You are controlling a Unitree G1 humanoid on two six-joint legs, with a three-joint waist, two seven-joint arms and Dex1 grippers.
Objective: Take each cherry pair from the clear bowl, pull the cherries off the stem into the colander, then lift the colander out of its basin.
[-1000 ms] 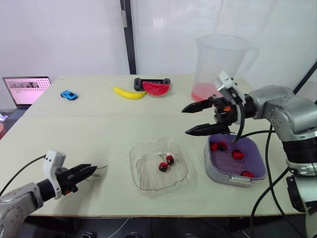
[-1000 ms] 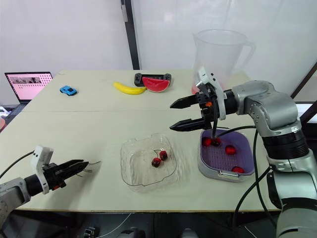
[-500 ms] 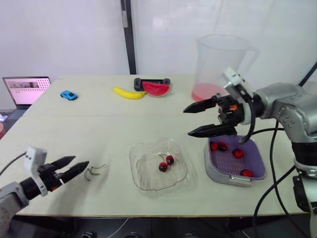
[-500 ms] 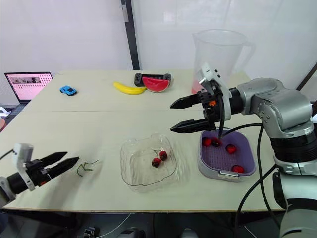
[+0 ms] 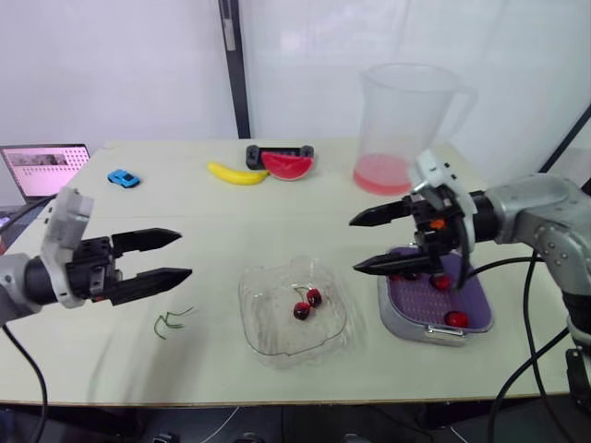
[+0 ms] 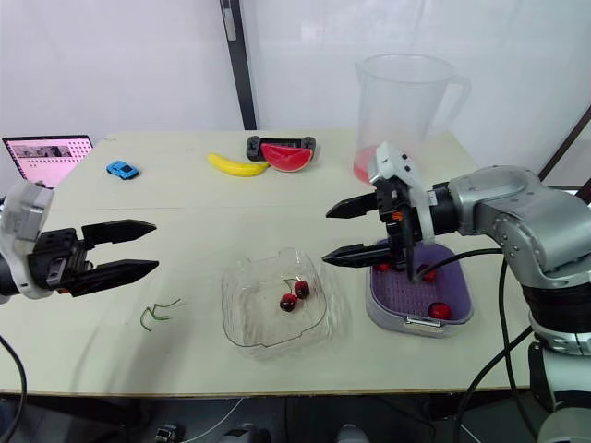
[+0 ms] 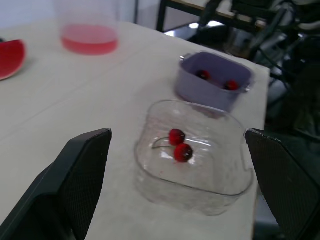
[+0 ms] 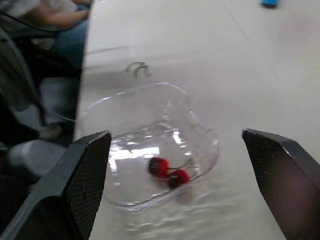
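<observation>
Cherry pair comes first: 2 small red fruits joined by a thin green stem, lying on the floor of the clear bowl at the middle of the table. I judge them light, smooth-skinned and a little slippery, and soft enough to bruise or split if I squeeze hard. The stem looks thin and wiry, likely to snap or slide out of a loose pinch. The best hold, I judge, is 1 gripper pinching the stem near its fork to lift the pair, then the other closing gently round 1 cherry at a time to tug it off over the colander. The bowl looks thin and light, so it may skid if I nudge its wall.

Just beside the bowl, on my right, the purple colander sits inside its grey basin, with several loose cherries in it. It looks like stiff, light plastic, and I would take it by its rim.

My right gripper hovers above the gap between bowl and colander, fingers spread wide and holding nothing. My left gripper hangs over the table well apart from the bowl, fingers also wide and empty. A bare green stem lies on the table near it, toward the bowl.
</observation>
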